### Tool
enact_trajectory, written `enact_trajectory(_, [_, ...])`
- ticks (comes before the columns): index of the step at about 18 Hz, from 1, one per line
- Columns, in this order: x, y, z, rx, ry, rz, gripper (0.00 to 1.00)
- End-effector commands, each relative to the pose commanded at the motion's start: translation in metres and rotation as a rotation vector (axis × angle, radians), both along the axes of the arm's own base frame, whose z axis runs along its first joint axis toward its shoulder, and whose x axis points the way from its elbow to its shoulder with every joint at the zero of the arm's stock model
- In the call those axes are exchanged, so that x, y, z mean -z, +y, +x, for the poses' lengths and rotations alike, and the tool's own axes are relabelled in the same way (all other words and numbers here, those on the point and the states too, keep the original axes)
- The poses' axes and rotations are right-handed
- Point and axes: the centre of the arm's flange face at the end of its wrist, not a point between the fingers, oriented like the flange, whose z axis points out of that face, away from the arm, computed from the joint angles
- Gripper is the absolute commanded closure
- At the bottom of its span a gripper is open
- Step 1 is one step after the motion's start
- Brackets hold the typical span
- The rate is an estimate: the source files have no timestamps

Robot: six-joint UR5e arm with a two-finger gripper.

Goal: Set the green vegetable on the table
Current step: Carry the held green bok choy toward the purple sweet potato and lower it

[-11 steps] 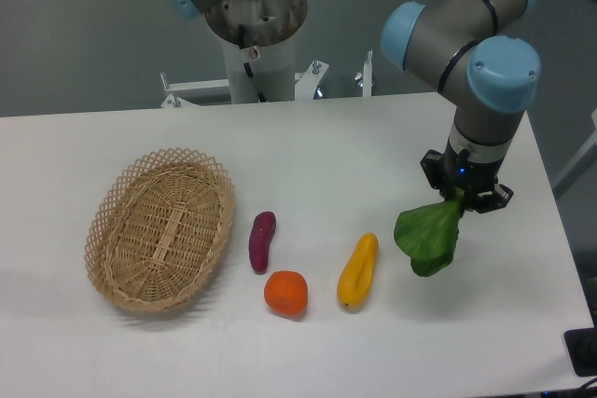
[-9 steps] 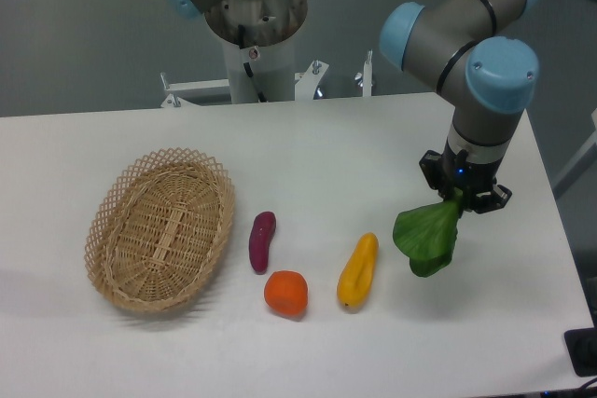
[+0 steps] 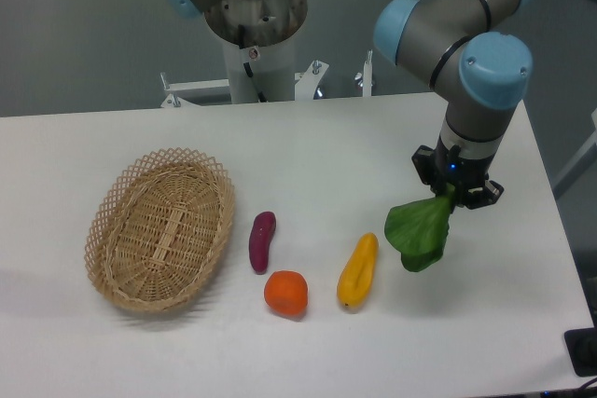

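the fixed camera is showing the black two-finger gripper (image 3: 454, 189) pinching the pale stalk of the broad-leaved dark green vegetable (image 3: 420, 234), so the leaves are dangling over the right side of the large white table (image 3: 317, 151). it is hanging just right of the yellow elongated vegetable (image 3: 358, 269), probably seeking bare surface for setting down.
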Motion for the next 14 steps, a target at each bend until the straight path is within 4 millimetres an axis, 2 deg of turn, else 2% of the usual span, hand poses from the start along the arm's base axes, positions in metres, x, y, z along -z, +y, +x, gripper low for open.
enact_trajectory(3, [0.004, -0.004, 0.013, 0.006, -0.027, -0.008, 0.86])
enact_trajectory(6, [0.022, -0.004, 0.035, 0.086, -0.062, -0.018, 0.86])
enact_trajectory(9, [0.025, -0.011, 0.054, 0.13, -0.08, -0.012, 0.87])
enact_trajectory(14, [0.034, -0.021, 0.07, 0.197, -0.101, -0.02, 0.87])
